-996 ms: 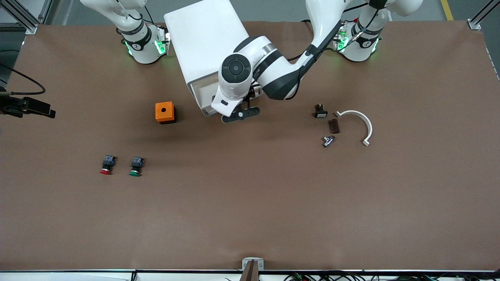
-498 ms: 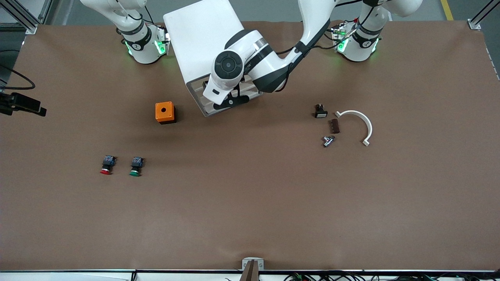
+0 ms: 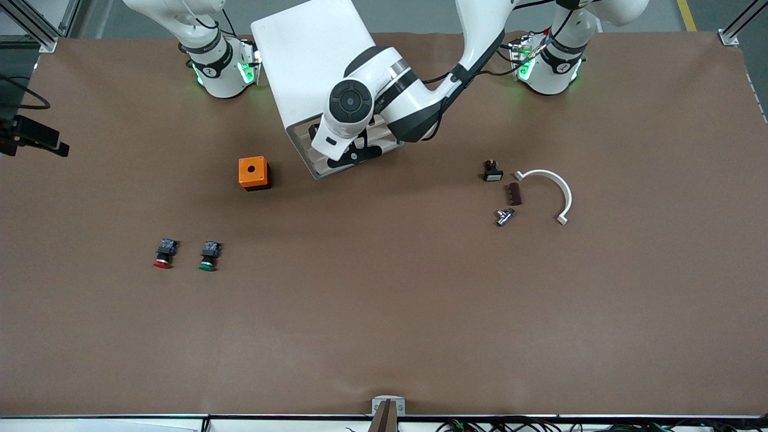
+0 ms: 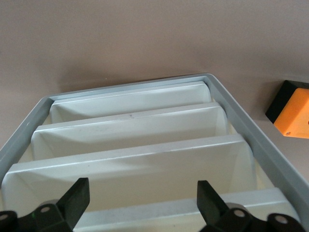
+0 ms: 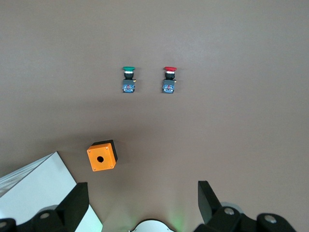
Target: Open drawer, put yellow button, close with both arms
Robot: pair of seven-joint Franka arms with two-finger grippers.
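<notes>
The white cabinet [image 3: 312, 60] stands near the robots' bases, between the two arms. No drawer sticks out of its front. My left gripper [image 3: 354, 155] hangs right in front of that face. In the left wrist view it [image 4: 142, 187] is open and empty over the drawer [image 4: 169, 207], the topmost one, with the three lower drawer fronts below it. The yellow button is hidden or out of view. My right gripper [image 5: 142, 189] is open and empty, high over its own base, and shows at the left edge of the front view.
An orange box with a hole [image 3: 252, 173] sits beside the cabinet toward the right arm's end. A red button [image 3: 163, 254] and a green button [image 3: 208, 256] lie nearer the front camera. A black part [image 3: 492, 171], a brown piece [image 3: 513, 194], a metal piece [image 3: 504, 216] and a white curved piece [image 3: 564, 186] lie toward the left arm's end.
My left gripper has moved in from over the table to the cabinet's front face, then held still. The buttons and the box have not moved.
</notes>
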